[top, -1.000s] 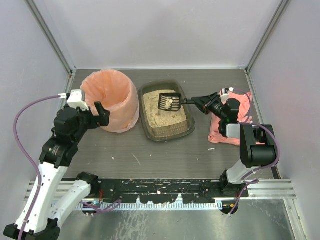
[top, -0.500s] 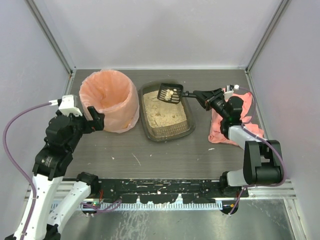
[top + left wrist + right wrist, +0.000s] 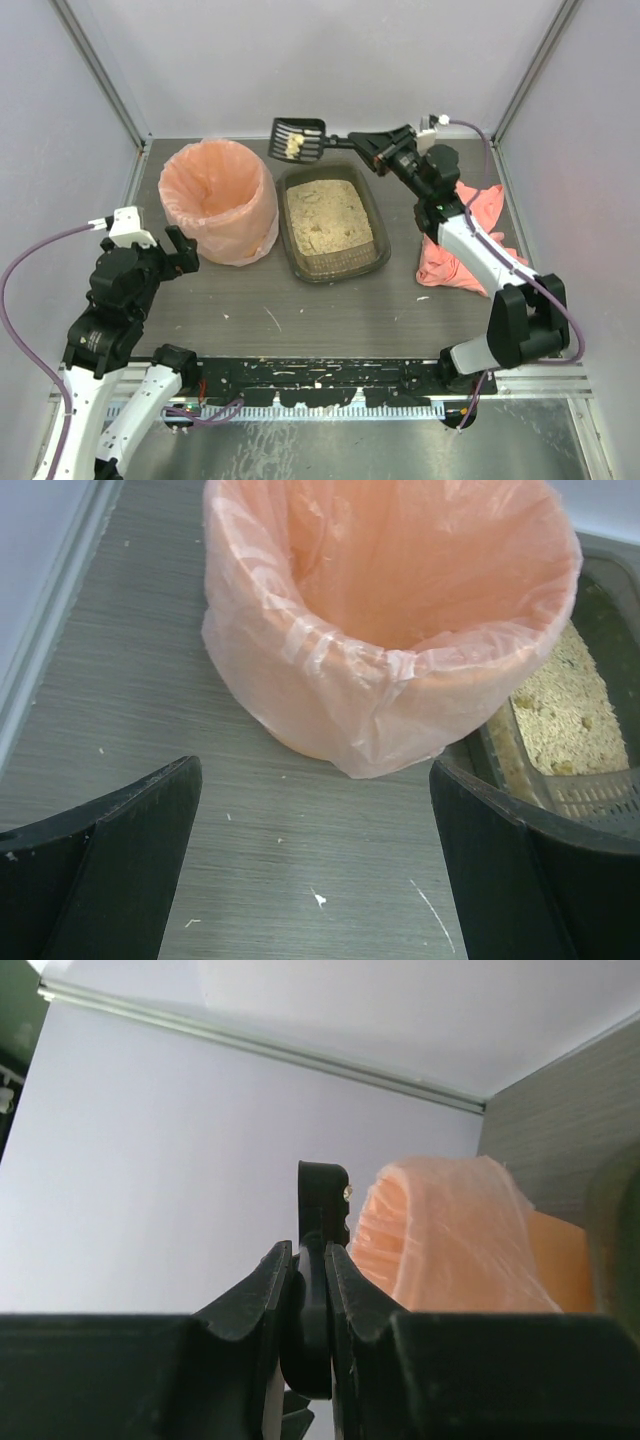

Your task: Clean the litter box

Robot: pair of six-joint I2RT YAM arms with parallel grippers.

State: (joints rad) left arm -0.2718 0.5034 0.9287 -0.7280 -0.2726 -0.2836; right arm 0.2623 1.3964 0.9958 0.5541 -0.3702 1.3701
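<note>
From above, the litter box (image 3: pixel 384 246) sits mid-counter (image 3: pixel 300 320) toward the far edge, just right of the round bin (image 3: pixel 240 236) lined with a peach-pink bag. Beige litter (image 3: pixel 325 218) covers its floor. The right end effector (image 3: pixel 362 146) is clamped on the handle of a black slotted litter scoop (image 3: pixel 298 137), whose head hangs in the air past the box's far left corner, near the bin's far side, with pale clumps (image 3: pixel 293 149) on it. A pink cloth (image 3: pixel 468 255) lies by the right edge. The left end effector (image 3: pixel 181 251) stands wide and empty beside the bin's near left side.

The left wrist view shows both fingers (image 3: pixel 120 872) spread wide over bare counter, the bin ahead and the box's dark wall (image 3: pixel 606 610) tucked against the bag.

The right wrist view shows the fingers (image 3: pixel 250 1302) pinched narrow on the thin scoop handle (image 3: pixel 312 1290), with the bagged bin beyond.

The box looks stiff but shallow, and loaded with loose grains that would shift or spill if tipped. The flared rim midway along a long side seems the safest hold, keeping it level.
</note>
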